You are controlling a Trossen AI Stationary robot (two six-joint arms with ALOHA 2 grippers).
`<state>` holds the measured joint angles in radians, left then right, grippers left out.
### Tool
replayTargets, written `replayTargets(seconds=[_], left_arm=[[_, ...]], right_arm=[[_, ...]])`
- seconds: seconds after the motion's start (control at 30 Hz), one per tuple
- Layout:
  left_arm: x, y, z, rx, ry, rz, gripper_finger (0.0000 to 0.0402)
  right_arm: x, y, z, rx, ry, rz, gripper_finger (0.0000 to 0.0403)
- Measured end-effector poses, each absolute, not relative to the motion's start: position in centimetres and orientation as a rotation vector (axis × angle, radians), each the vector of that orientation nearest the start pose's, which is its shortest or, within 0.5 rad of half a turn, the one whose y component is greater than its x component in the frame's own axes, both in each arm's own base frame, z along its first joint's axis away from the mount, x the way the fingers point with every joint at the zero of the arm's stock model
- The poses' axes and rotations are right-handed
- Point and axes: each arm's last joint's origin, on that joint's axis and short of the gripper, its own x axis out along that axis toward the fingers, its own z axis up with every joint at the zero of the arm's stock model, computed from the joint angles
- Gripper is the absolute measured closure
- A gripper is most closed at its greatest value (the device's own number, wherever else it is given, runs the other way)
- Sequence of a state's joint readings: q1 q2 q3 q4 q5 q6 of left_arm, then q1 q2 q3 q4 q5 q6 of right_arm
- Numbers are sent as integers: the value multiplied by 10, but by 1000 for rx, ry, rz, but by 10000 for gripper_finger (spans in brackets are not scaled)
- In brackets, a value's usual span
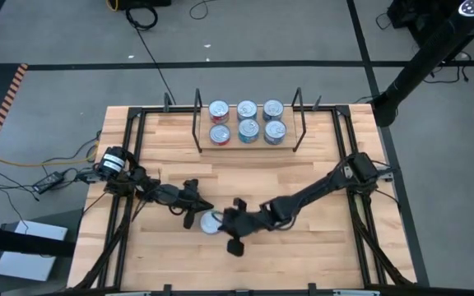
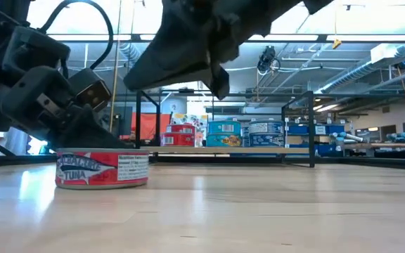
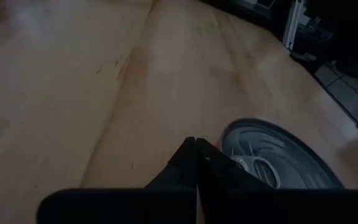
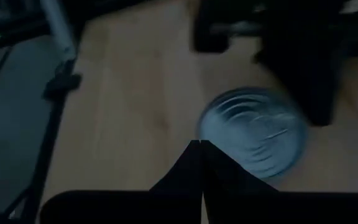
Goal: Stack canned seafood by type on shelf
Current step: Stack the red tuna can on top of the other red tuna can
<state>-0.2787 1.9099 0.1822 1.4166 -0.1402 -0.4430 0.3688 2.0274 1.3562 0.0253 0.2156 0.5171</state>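
Note:
A flat tin of canned seafood [image 1: 211, 222] with a red tuna label [image 2: 102, 169] stands alone on its base near the table's front. My left gripper [image 1: 196, 212] is shut and low at the tin's left side [image 3: 196, 144]. My right gripper [image 1: 227, 218] is also shut. It hangs above the table to the tin's right, clear of it [image 2: 216, 81]. The shelf [image 1: 248, 145] at the far middle holds several tins, red-labelled ones [image 2: 181, 135] at its left and blue-labelled ones [image 2: 223, 132] beside them. My left gripper's shut fingers [image 3: 213, 163] lie low beside the lone tin's rim [image 3: 232, 138], coming from the table's left and slanting slightly down. I cannot tell whether they touch the rim. The tin stands flat on the table.
The shelf's black wire end frames [image 1: 197, 123] [image 1: 299, 122] stand upright at either side of its board. The table's black frame bars [image 1: 130, 148] run along its left and right sides. Bare wood lies between the shelf and the grippers.

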Motion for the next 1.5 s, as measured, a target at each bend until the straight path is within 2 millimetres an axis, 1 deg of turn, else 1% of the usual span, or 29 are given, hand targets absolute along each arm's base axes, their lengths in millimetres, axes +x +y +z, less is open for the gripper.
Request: replayTargets(seconds=[0.1, 0.27, 0.37, 0.53, 0.67, 0.8, 0.93, 1.03, 1.37, 1.43, 1.5], left_arm=[[213, -57, 71, -356, 332, -66, 399], [214, -57, 70, -348, 340, -54, 399], [213, -56, 69, -343, 345, -51, 399], [214, -56, 69, -341, 345, -47, 399], [214, -56, 69, -341, 345, -46, 399], [214, -56, 69, -342, 343, -46, 399], [214, -57, 69, -346, 340, -50, 399], [213, -59, 69, -344, 342, -57, 399], [212, -62, 69, -344, 342, -58, 399], [212, -62, 69, -343, 342, -59, 399], [212, -62, 69, -342, 342, -60, 399]], right_arm=[[413, 167, 173, 284, 624, 21, 396], [415, 177, 157, 257, 622, 38, 396], [422, 182, 150, 241, 642, 46, 396], [444, 192, 148, 178, 675, 34, 397], [457, 197, 134, 129, 763, 14, 397], [466, 199, 127, 106, 806, -27, 397], [467, 195, 125, 105, 826, -104, 397], [467, 187, 134, 111, 829, -150, 397], [466, 159, 183, 179, 783, -208, 398], [467, 154, 188, 185, 768, -220, 398], [468, 151, 189, 200, 763, -234, 398]])
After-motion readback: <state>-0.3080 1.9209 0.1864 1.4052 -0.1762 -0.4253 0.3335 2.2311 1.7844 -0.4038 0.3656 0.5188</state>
